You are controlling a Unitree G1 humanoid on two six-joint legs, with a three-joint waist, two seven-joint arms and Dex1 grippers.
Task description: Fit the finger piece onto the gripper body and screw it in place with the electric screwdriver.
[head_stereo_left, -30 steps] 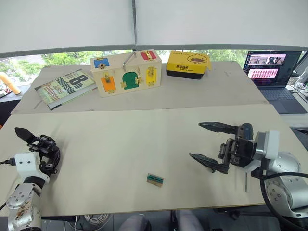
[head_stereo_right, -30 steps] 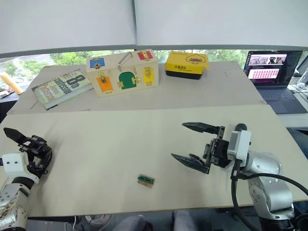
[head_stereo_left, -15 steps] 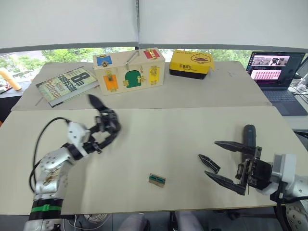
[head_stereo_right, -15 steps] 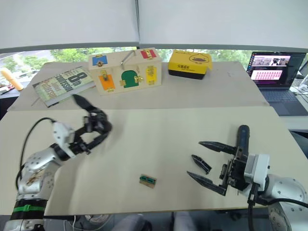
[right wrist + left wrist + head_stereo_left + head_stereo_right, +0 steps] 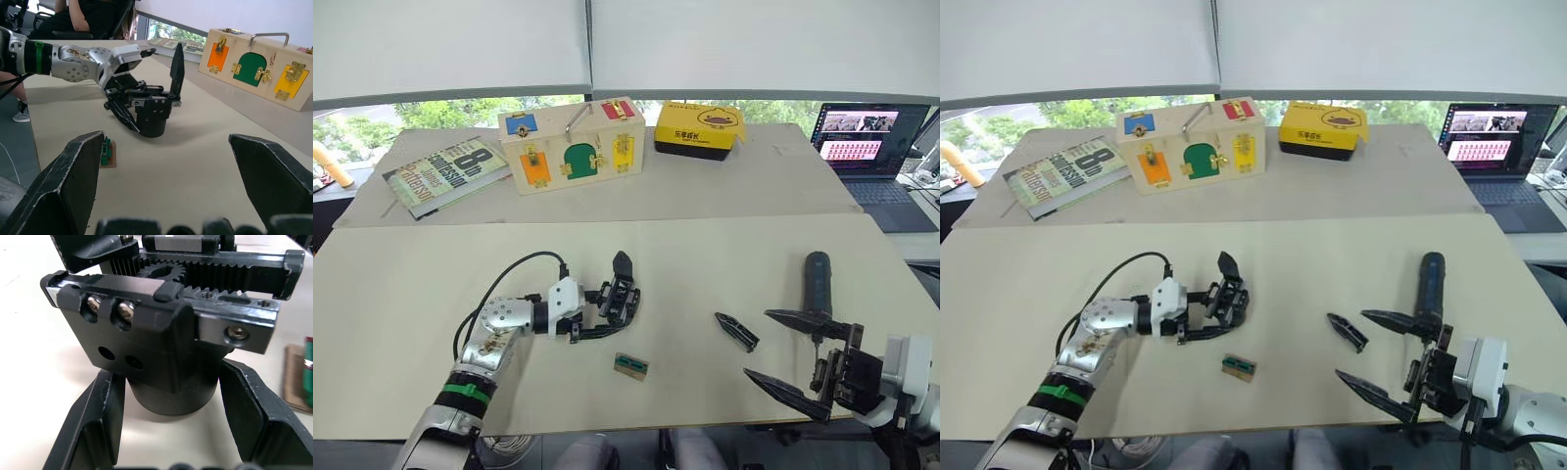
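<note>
Gripping the gripper body (image 5: 620, 298) by its round base, my left claw (image 5: 603, 311) stands it on the table (image 5: 705, 264), its 1 fitted finger pointing up. My right claw (image 5: 800, 351) hangs wide open and empty near the table's front edge. The finger piece (image 5: 736, 331) lies loose between both claws, the electric screwdriver (image 5: 818, 284) flat just beyond my right claw. Fitting and screwing both remain.
</note>
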